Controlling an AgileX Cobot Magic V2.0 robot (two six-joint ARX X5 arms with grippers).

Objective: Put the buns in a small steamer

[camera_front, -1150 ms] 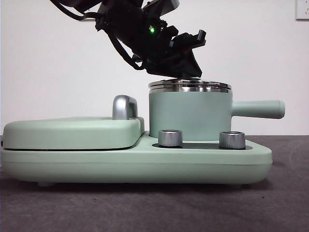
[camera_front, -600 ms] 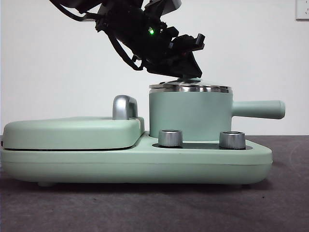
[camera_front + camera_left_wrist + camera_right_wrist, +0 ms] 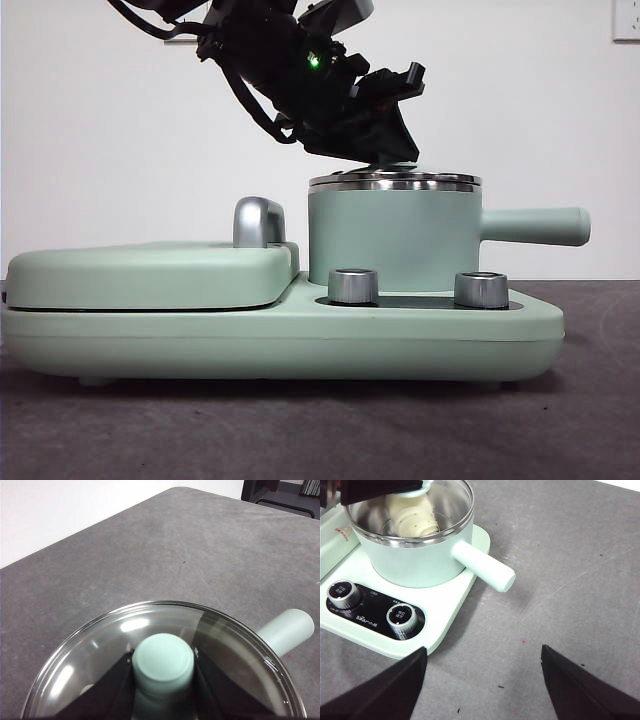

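Observation:
The small steamer (image 3: 390, 235), a mint-green pot with a straight side handle (image 3: 535, 226), stands on the right half of the green base. Its glass lid (image 3: 395, 182) rests on the steel rim. My left gripper (image 3: 385, 150) reaches down from the upper left, and in the left wrist view it (image 3: 163, 667) is shut on the lid's green knob (image 3: 163, 652). Through the glass in the right wrist view, a ridged cream bun (image 3: 415, 517) with green dots lies inside the steamer (image 3: 420, 562). My right gripper (image 3: 482, 650) hovers open over the table beside the base, holding nothing.
A flat mint-green lidded griddle (image 3: 150, 270) with a steel handle (image 3: 258, 222) fills the base's left half. Two steel dials (image 3: 352, 285) (image 3: 480, 289) sit in front of the pot. Grey tabletop (image 3: 570, 580) stretches out to the handle's side.
The lid has sunk slightly and now sits lower on the pot's rim. The left gripper stays on the knob and has barely moved.

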